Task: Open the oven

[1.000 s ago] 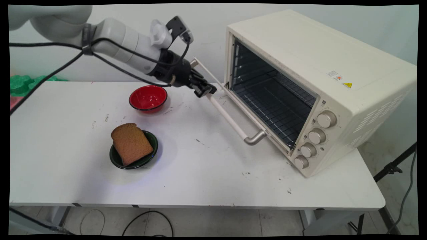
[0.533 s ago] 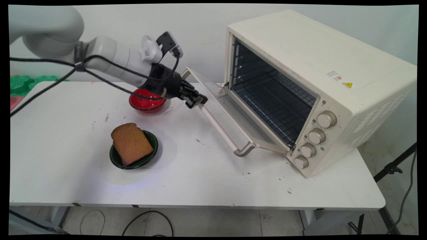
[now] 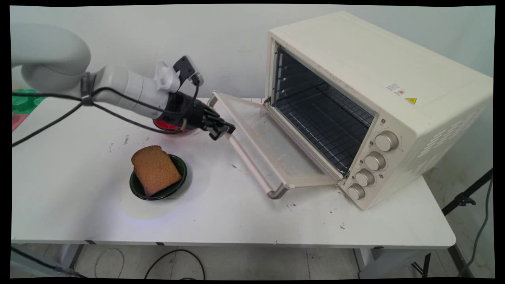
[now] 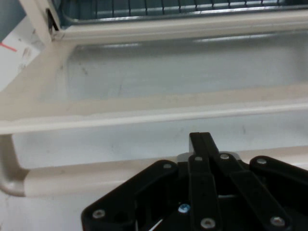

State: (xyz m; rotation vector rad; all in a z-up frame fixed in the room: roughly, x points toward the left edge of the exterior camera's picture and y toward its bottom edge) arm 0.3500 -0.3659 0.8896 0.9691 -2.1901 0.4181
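My black gripper (image 3: 221, 130) is shut and rests against the oven door's handle (image 3: 246, 161), near the handle's far end. The cream toaster oven (image 3: 375, 79) stands at the right, and its door (image 3: 268, 146) hangs open, at a slant above the table. In the hand view the gripper (image 4: 202, 144) is closed and rests against the cream handle bar (image 4: 96, 175), with the door's glass pane (image 4: 168, 72) and the oven's wire rack (image 4: 168, 7) beyond it. A red bowl (image 3: 163, 125) sits just behind my wrist, mostly hidden by it.
A slice of brown bread (image 3: 156, 169) leans in a dark green bowl (image 3: 179, 183) left of the door. Green things (image 3: 19, 100) lie at the table's far left edge. Black cables hang from the arm over the table's left part.
The gripper has moved down and to the left pushing the handle. The oven door has swung further open. My wrist now covers most of the red bowl.
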